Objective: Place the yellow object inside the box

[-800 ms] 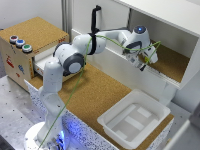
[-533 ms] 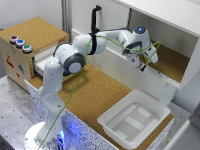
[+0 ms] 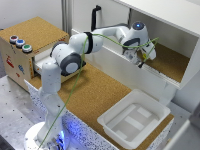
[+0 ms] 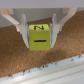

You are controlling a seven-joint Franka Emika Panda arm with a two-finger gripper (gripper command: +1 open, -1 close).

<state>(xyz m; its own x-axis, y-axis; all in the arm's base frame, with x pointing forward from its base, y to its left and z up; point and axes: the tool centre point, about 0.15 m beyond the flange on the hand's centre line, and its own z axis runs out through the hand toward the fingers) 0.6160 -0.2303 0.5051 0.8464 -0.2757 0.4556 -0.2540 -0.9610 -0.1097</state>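
Note:
In the wrist view a small yellow cube, the yellow object [image 4: 39,37], sits squeezed between my two white fingers [image 4: 23,30], just above a cork floor. A dark bar and a marking show on its faces. My gripper [image 4: 40,35] is shut on it. In the exterior view the gripper [image 3: 143,62] hangs inside the open white shelf at the exterior view's right, and the cube shows as a small yellow patch there. The box [image 3: 114,111], a shallow white bin with a ridged floor, stands on the cork table below the shelf, apart from the gripper.
A cork-topped wooden box with coloured buttons [image 3: 22,47] stands at the exterior view's left. The white shelf has a low front wall [image 3: 117,64] and a cork floor [image 3: 170,62]. The arm's base [image 3: 47,132] stands at the table's near corner.

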